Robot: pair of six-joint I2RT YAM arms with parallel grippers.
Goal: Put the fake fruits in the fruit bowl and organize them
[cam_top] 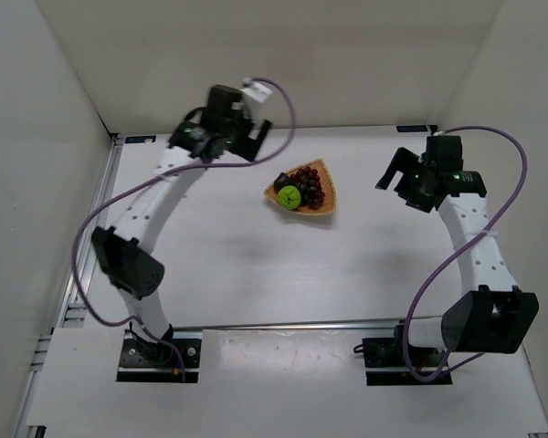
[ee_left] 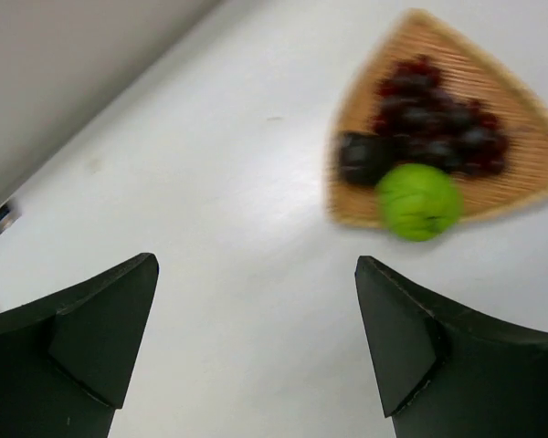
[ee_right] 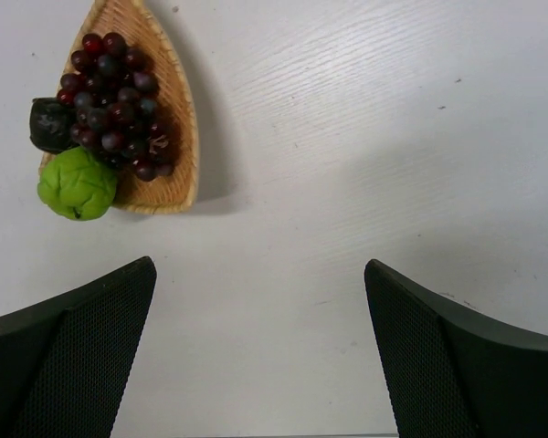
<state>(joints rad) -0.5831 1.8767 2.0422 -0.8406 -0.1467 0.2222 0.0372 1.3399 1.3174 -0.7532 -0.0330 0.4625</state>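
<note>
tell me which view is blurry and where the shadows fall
Left wrist: the fruit bowl, green apple and grapes look smeared and soft, though the left fingers are crisp. Right wrist: sharp throughout, with the bowl's shadow falling on the table to the bowl's right in the picture. Top external: even light, with only faint soft shadows on the table.

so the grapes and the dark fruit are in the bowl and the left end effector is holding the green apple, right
Not the last part: the left end effector is open and empty. The left wrist view shows the green apple resting at the bowl's edge, beside the grapes and the dark fruit.
</note>
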